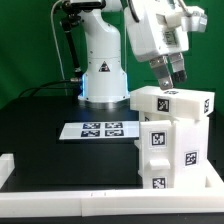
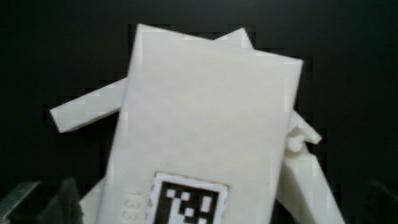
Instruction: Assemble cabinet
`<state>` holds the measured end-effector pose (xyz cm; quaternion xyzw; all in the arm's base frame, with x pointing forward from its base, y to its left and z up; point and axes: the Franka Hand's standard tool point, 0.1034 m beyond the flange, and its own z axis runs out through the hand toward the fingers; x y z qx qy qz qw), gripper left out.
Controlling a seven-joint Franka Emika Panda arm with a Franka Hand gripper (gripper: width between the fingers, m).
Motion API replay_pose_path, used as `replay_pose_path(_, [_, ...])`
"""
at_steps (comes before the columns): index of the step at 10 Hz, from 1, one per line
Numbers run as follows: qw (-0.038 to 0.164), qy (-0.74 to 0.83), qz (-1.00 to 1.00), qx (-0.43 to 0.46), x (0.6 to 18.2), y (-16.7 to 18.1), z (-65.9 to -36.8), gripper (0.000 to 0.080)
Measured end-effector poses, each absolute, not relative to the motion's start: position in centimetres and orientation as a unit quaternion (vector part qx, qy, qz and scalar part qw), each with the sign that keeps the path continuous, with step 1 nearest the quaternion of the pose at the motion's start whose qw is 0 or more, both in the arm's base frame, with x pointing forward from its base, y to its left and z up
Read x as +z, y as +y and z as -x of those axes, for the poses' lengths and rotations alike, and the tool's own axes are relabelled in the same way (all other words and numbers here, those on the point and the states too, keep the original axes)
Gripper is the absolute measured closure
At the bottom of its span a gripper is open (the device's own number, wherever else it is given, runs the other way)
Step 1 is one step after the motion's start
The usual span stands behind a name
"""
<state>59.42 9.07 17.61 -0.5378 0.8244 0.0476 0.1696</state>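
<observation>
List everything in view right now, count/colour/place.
cabinet: 1, white with black-and-white marker tags, standing on the table at the exterior view's right; also fills the wrist view
marker board: 1, white with four tags, flat on the table in front of the arm's base
table: 1, black top
white rail: 1, along the table's near edge
gripper: 1, white and grey, at the cabinet's top; jaw state unclear

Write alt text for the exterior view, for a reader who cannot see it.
A white robot arm's gripper hangs at the top of a white cabinet with black-and-white marker tags, which stands on a black table at the exterior view's right. The flat marker board lies to its left, before the arm's base.
</observation>
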Motion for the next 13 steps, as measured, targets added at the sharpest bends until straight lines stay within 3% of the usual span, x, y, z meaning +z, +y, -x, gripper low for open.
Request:
replay_pose_path(1, [0.156,0.779,0.605,0.05,17.4,9.1,-59.2,0.0002])
replay_pose_path(4, [0.16,0.594,0.787,0.044,17.7,9.3,-61.1,0.0002])
replay_pose_path(7, [0.163,0.515,0.841,0.035,17.5,9.4,-61.4,0.0002])
replay_pose_path(8, [0.157,0.469,0.869,0.025,17.6,9.4,-61.4,0.0002])
replay_pose_path(10, [0.12,0.296,0.948,0.002,17.7,9.4,-61.2,0.0002])
replay_pose_path(13, [0.097,0.115,0.988,-0.008,18.1,9.6,-61.2,0.0002])
